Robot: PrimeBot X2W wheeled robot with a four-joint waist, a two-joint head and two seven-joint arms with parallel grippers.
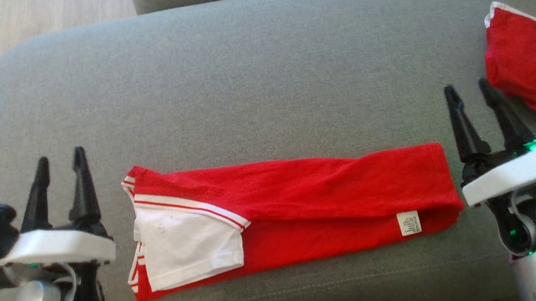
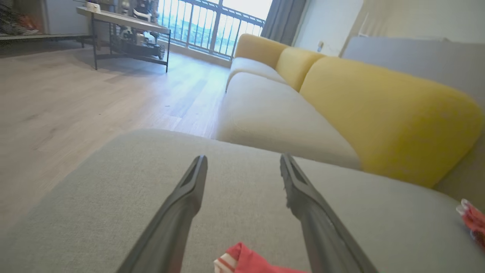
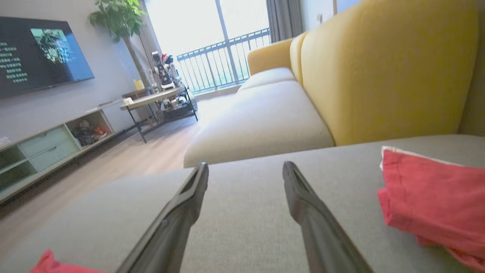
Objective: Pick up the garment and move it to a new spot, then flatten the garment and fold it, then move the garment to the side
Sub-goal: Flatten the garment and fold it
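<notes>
At the far left of my head view, a strip of wooden floor [image 1: 24, 26] borders the grey cushion [image 1: 243, 76] I am working over. My left gripper [image 1: 60, 156] hangs at lower left above the cushion, with its jaws spread wide and nothing between them.

Just to its right lies the garment [image 1: 299, 186]. It is red and folded into a long band running left to right across the near part of the cushion. Its left end shows a white panel [image 1: 189, 247] edged with red and white stripes. Near its right end, a small white label [image 1: 408, 222] faces up. Neither gripper touches it.

My right gripper [image 1: 466, 85] sits just past the garment's right end, its jaws also wide and empty. At the far right edge lies a second red cloth [image 1: 524, 63] with a white hem, apart from the garment. I cannot tell whether the outer finger touches it.

In the left wrist view, the parted fingers frame the garment's striped corner [image 2: 242, 261] at the bottom edge, with a yellow sofa [image 2: 379, 113] beyond. In the right wrist view, the garment's red tip [image 3: 49, 265] shows at lower left and the second cloth [image 3: 432, 197] at right.
</notes>
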